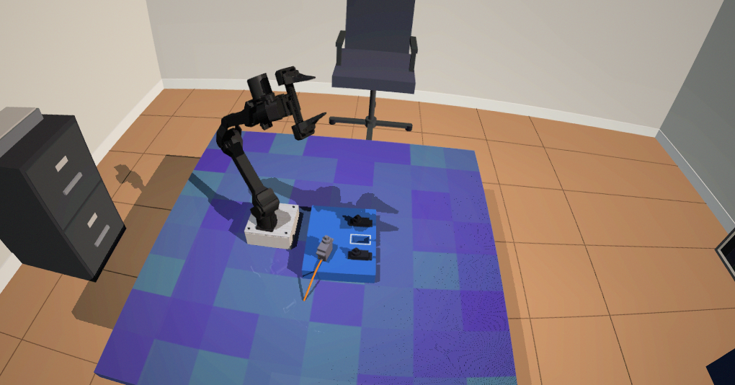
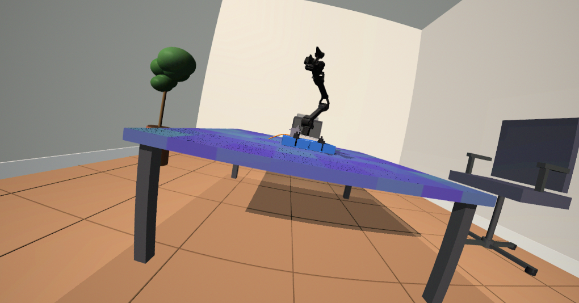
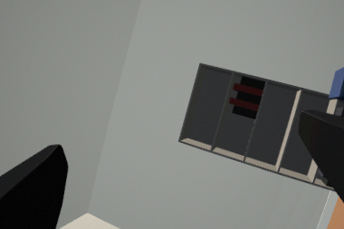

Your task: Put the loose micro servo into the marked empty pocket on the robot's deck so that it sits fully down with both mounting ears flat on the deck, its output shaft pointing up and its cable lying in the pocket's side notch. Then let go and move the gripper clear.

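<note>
The loose grey micro servo [image 1: 323, 248] [image 2: 294, 131] rests on the left part of the blue deck [image 1: 341, 270] [image 2: 315, 145]. Its orange cable [image 1: 312, 280] runs off the deck's near edge. Whether the servo lies level is too small to tell. The pocket's white outline [image 1: 360, 235] surrounds an empty recess between two black servos, the far one [image 1: 362, 220] and the near one [image 1: 359, 254]. My gripper [image 1: 320, 95] [image 3: 186, 138] is open and empty, high above the table behind the deck, with its fingers pointing sideways to the right. The wrist view shows neither servo nor deck.
The arm's white base [image 1: 269, 237] stands just left of the deck on the patterned table [image 1: 205, 331] [image 2: 259, 155]. An office chair [image 1: 373, 68] [image 2: 534, 159] stands beyond the table's back edge. A dark cabinet [image 1: 56, 192] is at the left. The wrist view shows a wall shelf [image 3: 276, 128].
</note>
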Action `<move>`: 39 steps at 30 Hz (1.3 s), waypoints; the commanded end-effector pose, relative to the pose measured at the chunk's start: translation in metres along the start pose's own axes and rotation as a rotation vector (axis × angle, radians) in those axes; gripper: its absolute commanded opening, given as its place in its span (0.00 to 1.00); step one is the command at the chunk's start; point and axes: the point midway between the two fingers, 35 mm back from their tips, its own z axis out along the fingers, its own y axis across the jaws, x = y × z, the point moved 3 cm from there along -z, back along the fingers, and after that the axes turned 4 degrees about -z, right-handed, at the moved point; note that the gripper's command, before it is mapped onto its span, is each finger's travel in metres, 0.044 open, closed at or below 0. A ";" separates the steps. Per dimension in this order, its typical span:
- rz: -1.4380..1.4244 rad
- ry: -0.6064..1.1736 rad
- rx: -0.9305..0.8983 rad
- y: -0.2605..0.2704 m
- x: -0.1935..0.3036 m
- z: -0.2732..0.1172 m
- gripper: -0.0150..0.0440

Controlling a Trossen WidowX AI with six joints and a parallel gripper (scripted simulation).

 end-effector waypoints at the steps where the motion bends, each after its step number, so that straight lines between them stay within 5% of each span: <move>1: 0.028 0.009 0.122 -0.034 0.002 0.013 1.00; 19: 0.106 0.097 0.702 -0.185 0.024 0.029 1.00; 39: 0.129 0.241 1.361 -0.315 0.060 -0.028 1.00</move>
